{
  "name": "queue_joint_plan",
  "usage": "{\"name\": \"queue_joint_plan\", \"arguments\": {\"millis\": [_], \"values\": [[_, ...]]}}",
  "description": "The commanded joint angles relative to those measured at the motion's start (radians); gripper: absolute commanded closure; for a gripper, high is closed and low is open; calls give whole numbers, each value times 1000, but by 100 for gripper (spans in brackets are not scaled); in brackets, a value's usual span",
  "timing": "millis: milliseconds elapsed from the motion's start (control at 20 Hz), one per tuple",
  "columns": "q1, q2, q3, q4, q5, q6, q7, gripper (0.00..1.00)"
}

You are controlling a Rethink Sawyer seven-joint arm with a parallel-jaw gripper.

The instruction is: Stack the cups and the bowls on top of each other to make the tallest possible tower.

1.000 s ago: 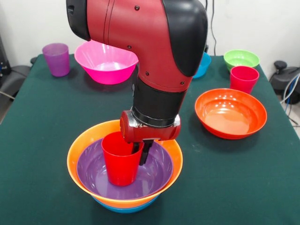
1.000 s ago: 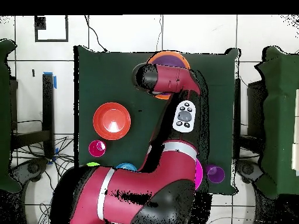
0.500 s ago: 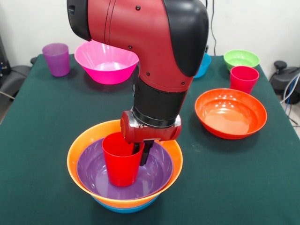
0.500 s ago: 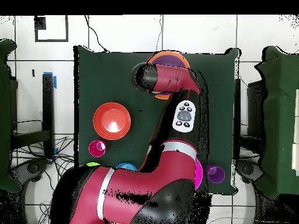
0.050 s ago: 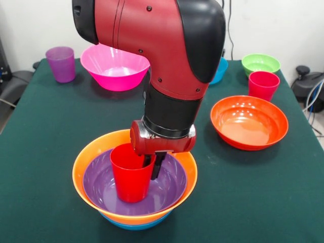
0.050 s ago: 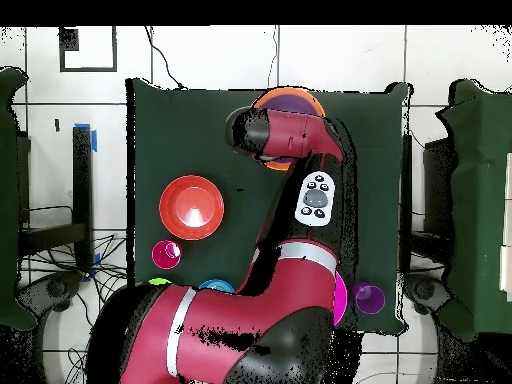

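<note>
Your gripper stood directly over the red cup, fingers astride its rim wall, apparently pinching it; cup upright in the purple bowl.

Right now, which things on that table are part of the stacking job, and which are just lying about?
Part of the job:
- stack: red cup in purple bowl, in orange, on blue
- gripper, fingers astride that cup's rim
- pink bowl
- red-orange bowl
- green bowl
- second red cup
- purple cup
- blue bowl, half hidden

Just lying about:
- cables off the table's edge
</note>
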Motion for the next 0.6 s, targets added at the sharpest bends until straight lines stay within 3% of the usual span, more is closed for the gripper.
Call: {"name": "queue_joint_plan", "arguments": {"millis": [50, 400, 450, 600], "values": [[18, 49, 106, -21, -63, 42, -5, 100], [21, 50, 100, -23, -59, 45, 8, 100], [21, 50, 99, -23, -59, 45, 9, 0], [20, 47, 103, -23, -63, 40, -3, 0]]}}
